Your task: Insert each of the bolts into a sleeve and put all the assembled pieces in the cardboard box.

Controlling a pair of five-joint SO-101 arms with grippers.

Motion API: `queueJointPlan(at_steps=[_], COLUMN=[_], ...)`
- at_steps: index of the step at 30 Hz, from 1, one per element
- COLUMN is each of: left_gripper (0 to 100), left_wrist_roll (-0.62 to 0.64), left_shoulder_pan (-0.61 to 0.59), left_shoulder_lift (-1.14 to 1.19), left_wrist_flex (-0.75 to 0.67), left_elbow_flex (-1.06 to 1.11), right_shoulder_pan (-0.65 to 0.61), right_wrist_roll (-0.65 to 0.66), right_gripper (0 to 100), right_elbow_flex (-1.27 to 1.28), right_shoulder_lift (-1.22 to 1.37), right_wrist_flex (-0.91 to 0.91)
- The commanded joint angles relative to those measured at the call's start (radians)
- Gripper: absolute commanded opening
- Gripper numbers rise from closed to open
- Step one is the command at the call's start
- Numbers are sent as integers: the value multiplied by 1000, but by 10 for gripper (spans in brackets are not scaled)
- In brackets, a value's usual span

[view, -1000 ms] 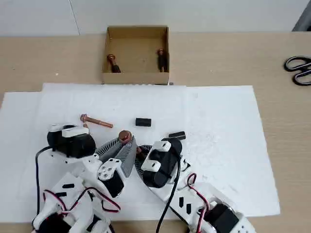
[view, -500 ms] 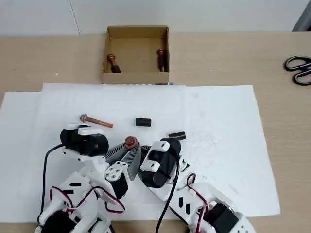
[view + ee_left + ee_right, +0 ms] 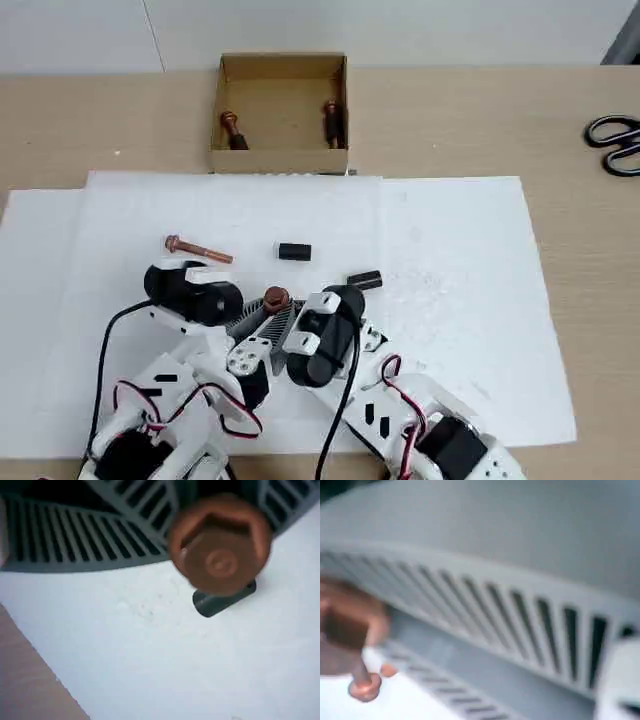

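Note:
My left gripper (image 3: 266, 310) is shut on a copper bolt (image 3: 275, 298), and the bolt's hex head (image 3: 220, 555) faces the left wrist camera between the grey ribbed fingers (image 3: 75, 535). The right arm's wrist (image 3: 322, 335) presses close against it from the right. Its gripper end is hidden under the wrist, next to the bolt. A loose bolt (image 3: 198, 250) lies on the white paper, along with two black sleeves (image 3: 294, 251) (image 3: 364, 279). The cardboard box (image 3: 281, 158) at the back holds two assembled pieces (image 3: 232, 130) (image 3: 333, 122).
White paper (image 3: 450, 300) covers the table's middle, with bare space on its right half. Scissors (image 3: 612, 143) lie at the far right edge. A ribbed grey finger (image 3: 485, 615) shows close up in the right wrist view.
The left arm has swung right and toward the right arm, carrying the bolt with it. The right arm's wrist has turned slightly left, and the two now sit closer together.

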Motion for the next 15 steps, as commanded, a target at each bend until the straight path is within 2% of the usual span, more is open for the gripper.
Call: queueJointPlan(at_steps=[1, 7, 12, 15], left_gripper=[7, 18, 142, 182], left_wrist_roll=[-17, -51, -51, -51], left_shoulder_pan=[-2, -2, -2, -2], left_shoulder_lift=[8, 5, 8, 8], left_wrist_flex=[8, -31, -28, -28], left_elbow_flex=[13, 16, 18, 18], right_shoulder_pan=[-4, -4, -1, -1], right_wrist_roll=[12, 11, 9, 9], right_gripper=[2, 2, 2, 2], right_elbow_flex=[-84, -81, -80, -80], right_shoulder_lift=[-16, -16, -16, -16], right_wrist_flex=[-28, -27, -25, -25])
